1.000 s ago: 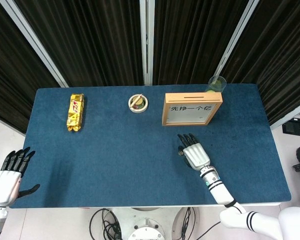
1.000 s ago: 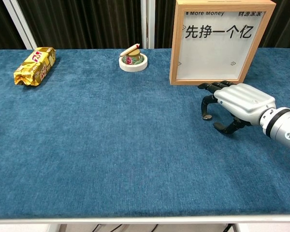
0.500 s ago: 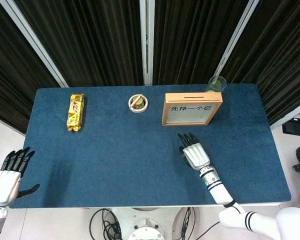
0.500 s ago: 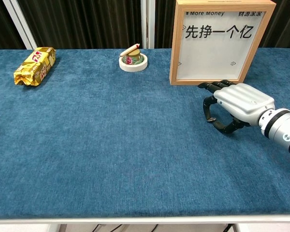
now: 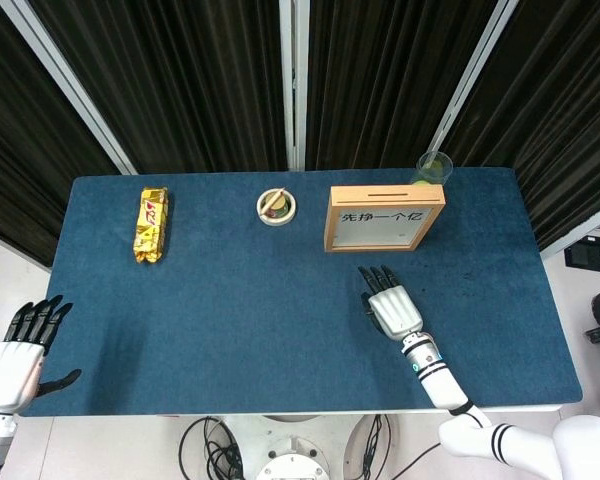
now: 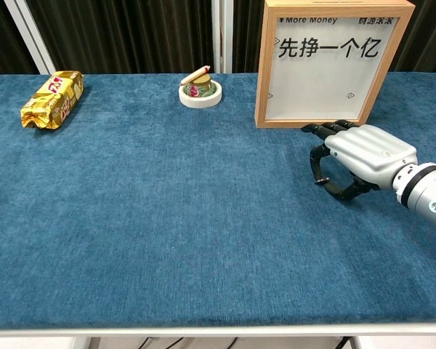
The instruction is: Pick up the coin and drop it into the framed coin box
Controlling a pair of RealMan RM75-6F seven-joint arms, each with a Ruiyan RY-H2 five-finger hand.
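Before the framed coin box point(image 6: 328, 64), right hand point(image 6: 363, 154), fingers curled down; coin hidden

"先挣一个亿" printed large on the framed coin box point(image 6: 333, 62), "More Money" above it, snack-packet lettering unreadable

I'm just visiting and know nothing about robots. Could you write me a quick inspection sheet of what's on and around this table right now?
Surface: blue cloth table.
Job's things: framed coin box stands upright at the back, slot on top; coin cannot be made out, perhaps hidden under the right hand.
Clutter: gold snack packet back left; small white dish holding something, mid back; green cup behind the box.
Hands: right hand curled, fingertips down on the cloth before the box; left hand off the table's left corner, fingers apart, holding nothing.
Cables: a tangle below the table's front edge.
Surroundings: dark curtains behind.
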